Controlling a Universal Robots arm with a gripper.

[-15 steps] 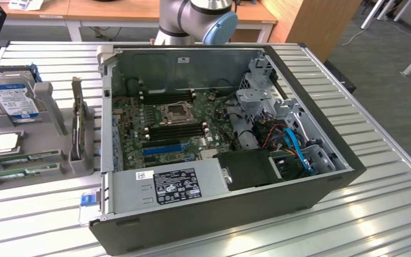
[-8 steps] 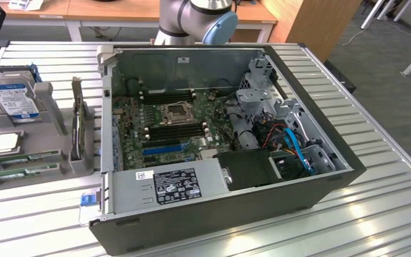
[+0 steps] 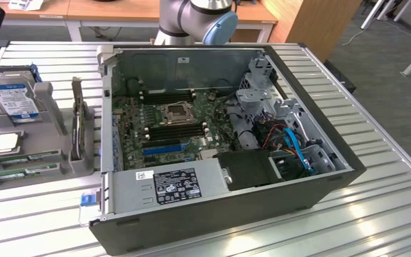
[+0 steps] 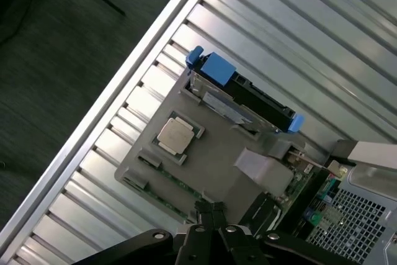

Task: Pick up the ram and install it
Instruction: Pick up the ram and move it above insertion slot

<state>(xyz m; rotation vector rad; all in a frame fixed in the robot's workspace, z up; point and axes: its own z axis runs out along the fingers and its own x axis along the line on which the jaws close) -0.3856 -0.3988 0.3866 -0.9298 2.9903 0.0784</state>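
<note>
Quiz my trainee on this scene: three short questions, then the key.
1. True or false: the gripper holds a ram stick.
2. Pick one: the two ram sticks lie A) in the computer case, B) on the gray tray, C) on the floor.
3. Fill in: on the tray, the square silver chip sits between the ram sticks and the ____.

Key
1. False: it is shut and empty.
2. B.
3. Hard drive.
</note>
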